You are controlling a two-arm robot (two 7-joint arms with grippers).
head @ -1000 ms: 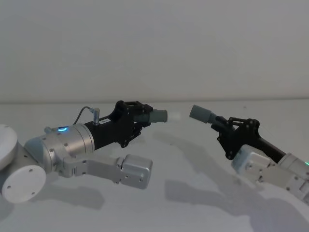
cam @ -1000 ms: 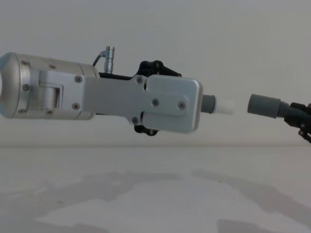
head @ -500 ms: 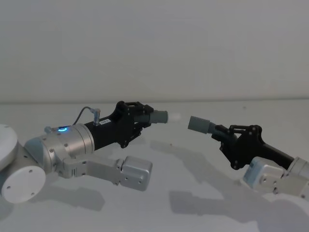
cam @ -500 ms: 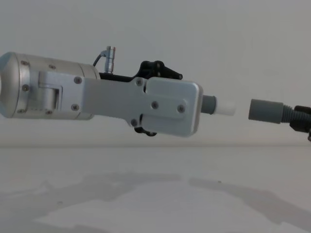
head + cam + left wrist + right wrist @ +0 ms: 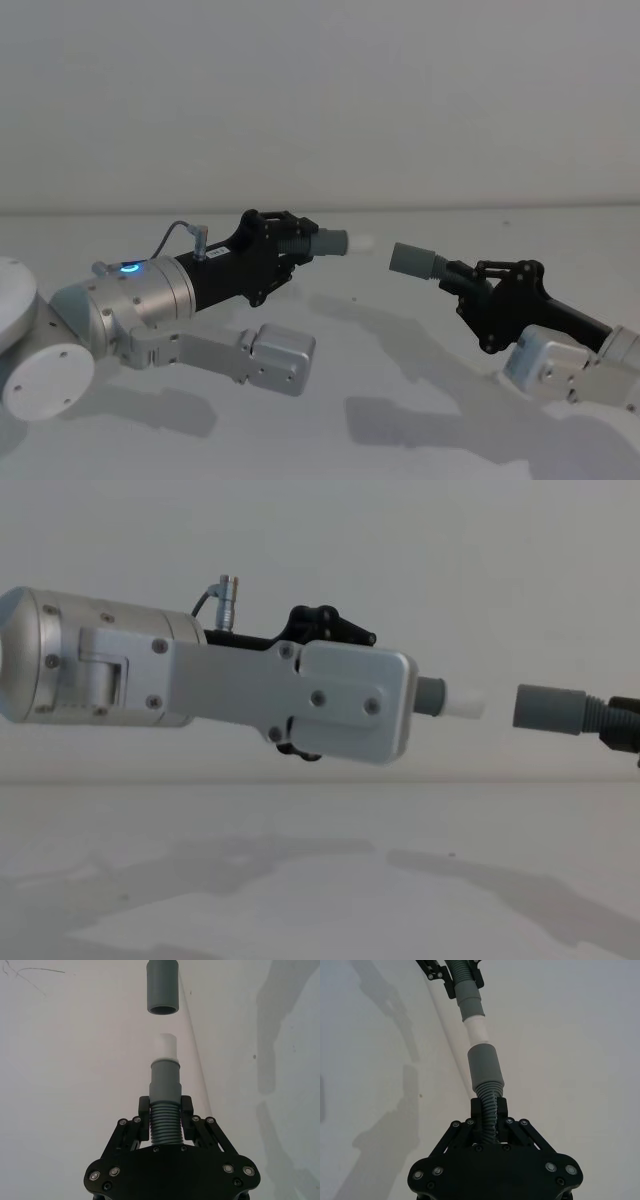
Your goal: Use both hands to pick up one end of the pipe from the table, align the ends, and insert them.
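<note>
The left hand pinches a ribbed pipe piece, its whitish tip facing the collar of the piece the right hand pinches; apparently a small gap separates them, above the surface.

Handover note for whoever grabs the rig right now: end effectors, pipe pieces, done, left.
Left end effector: shut on the ribbed pipe piece with the whitish tip, held above the table.
Right end effector: shut on the pipe piece with the wide collar, also in the air.
Done: both pieces picked up, ends facing each other.
Left: a small gap remains; in the left wrist view the collar sits nearly in line with the tip. Finish aligning, then insert.
</note>
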